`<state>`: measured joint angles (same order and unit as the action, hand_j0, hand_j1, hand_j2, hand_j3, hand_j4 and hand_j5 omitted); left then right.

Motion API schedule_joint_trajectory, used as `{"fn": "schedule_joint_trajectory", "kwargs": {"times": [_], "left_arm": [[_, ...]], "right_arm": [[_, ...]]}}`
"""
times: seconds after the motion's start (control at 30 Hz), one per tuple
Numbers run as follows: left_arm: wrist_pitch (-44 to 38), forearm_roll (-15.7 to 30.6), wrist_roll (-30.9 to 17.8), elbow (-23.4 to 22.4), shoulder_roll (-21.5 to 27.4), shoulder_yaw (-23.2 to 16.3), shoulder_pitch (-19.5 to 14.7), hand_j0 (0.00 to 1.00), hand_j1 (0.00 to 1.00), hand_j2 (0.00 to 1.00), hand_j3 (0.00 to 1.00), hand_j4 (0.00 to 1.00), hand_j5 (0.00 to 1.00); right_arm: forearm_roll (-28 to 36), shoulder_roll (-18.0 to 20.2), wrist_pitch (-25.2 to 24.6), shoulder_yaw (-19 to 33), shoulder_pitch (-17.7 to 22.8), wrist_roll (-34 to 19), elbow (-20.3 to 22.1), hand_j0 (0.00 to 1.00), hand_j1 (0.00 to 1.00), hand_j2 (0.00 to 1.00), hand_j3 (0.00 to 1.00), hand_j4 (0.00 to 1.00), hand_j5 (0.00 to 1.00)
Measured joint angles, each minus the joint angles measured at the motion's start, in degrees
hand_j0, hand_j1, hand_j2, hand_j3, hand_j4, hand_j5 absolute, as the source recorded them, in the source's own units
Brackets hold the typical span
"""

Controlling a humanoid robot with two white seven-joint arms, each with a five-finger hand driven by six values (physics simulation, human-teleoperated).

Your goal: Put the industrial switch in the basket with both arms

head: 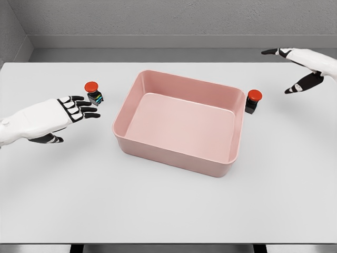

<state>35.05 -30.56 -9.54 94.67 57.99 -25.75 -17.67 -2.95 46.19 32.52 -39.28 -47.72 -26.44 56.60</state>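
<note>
A pink basket (138, 92) sits in the middle of the white table. Left of it stands an industrial switch (94, 93) with a red button on a dark base. My left hand (79, 108) is open just below and left of that switch, fingertips almost at its base, holding nothing. A second switch (253, 100) with a red button stands against the basket's right wall. My right hand (295, 68) is open at the far right, raised well above and right of that switch, fingers spread.
The white table (168, 211) stretches wide in front of the basket. A grey wall runs along the table's far edge.
</note>
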Motion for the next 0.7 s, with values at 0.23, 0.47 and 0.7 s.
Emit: {"fn": "schedule_joint_trajectory", "kwargs": {"times": [0.23, 0.47, 0.7], "left_arm": [[0.0, -1.2, 0.2, -4.3, -1.4, -1.6, -8.3, 1.00, 1.00, 1.00, 1.00, 1.00, 1.00], [0.0, -6.8, 0.0, -16.8, -12.7, -5.5, -15.2, 1.00, 1.00, 1.00, 1.00, 1.00, 1.00], [0.0, -11.4, -2.1, -31.9, -22.7, -9.2, -23.5, 1.00, 1.00, 1.00, 1.00, 1.00, 1.00]], "right_arm": [[-0.3, 0.7, -0.7, -3.0, -0.5, 0.1, 0.2, 1.00, 1.00, 1.00, 1.00, 1.00, 1.00], [-0.7, 1.7, -1.1, -6.1, -2.4, 0.1, 0.2, 1.00, 1.00, 1.00, 1.00, 1.00, 1.00], [-0.8, 0.4, -4.1, -9.5, -3.4, 0.0, 0.1, 1.00, 1.00, 1.00, 1.00, 1.00, 1.00]]}}
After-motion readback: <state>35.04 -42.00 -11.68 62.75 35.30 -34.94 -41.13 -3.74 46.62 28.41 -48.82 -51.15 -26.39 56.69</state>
